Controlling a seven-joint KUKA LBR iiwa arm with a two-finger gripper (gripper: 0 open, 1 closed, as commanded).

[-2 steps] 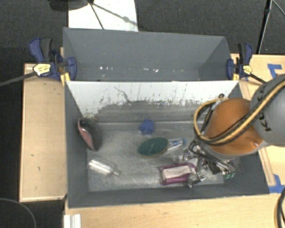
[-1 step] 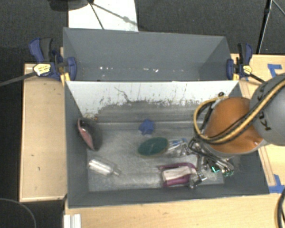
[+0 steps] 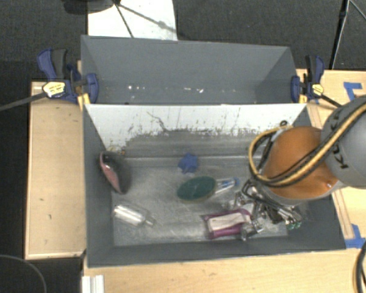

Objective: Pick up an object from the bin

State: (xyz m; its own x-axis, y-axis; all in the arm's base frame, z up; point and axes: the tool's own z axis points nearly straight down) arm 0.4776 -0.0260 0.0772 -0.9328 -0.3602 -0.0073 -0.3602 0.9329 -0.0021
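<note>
End effector | low beside purple packet, bin lower right | grip state: cannot tell

Grey bin floor: pink-black piece left, clear bottle front-left, blue lump, green oval centre, purple packet right.

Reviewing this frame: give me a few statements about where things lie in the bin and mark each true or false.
1. The gripper is down in the near right part of the grey metal bin, right beside a purple flat packet. True.
2. The dark green oval disc lies against the left wall. False: it lies near the middle of the floor.
3. The small blue lump sits beyond the green disc, toward the far wall. True.
4. The clear plastic piece lies under the arm at right. False: it lies in the near left part.
</note>
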